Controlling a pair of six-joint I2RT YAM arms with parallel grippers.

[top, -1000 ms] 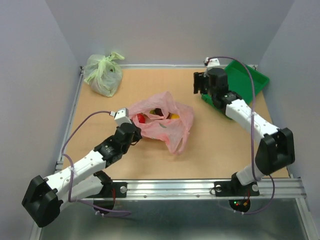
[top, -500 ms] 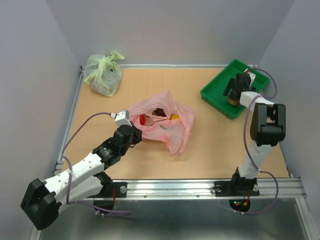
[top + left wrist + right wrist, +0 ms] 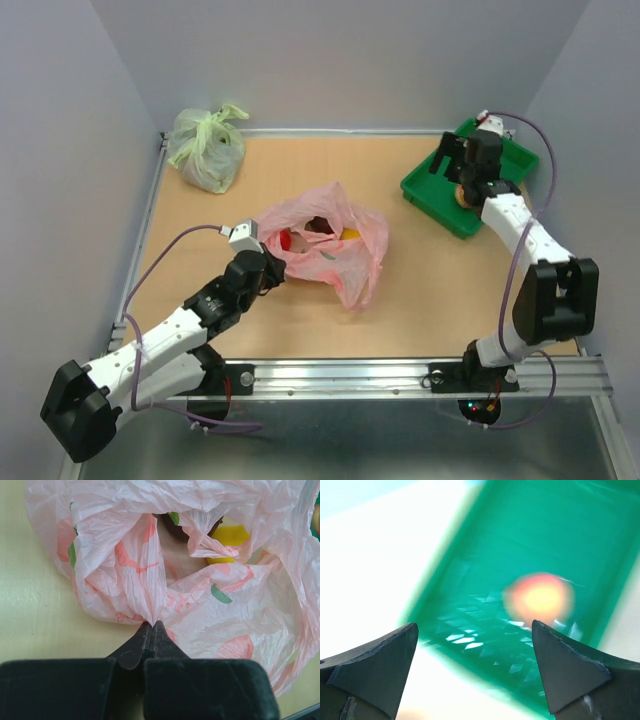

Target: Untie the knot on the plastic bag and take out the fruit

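The pink plastic bag lies crumpled near the middle of the worktop, and its mouth gapes upward. Everything else is placed from this bag.

At the bag's near-left edge, the left end effector has its jaws pressed fully together on a fold of the pink film. In the left wrist view, the tips meet on a pleat of plastic that runs up toward the opening.

Inside the bag, a red fruit shows at the left of the opening. A dark fruit sits at the middle and a yellow fruit at the right. The left wrist view shows the yellow fruit half covered by a flap of film. The dark one lies deeper in shadow, with a green leaf at its top.

Well apart from the bag, to its far right, the green tray sits at the worktop's corner. An orange-peach fruit lies in it. The right end effector hangs over that tray with its jaws spread wide and nothing between them. The right wrist view is blurred, but the round orange-peach fruit shows on the tray floor beyond the two parted fingers.

Well to the bag's far left, a pale green bag stands tied shut at the opposite back corner.
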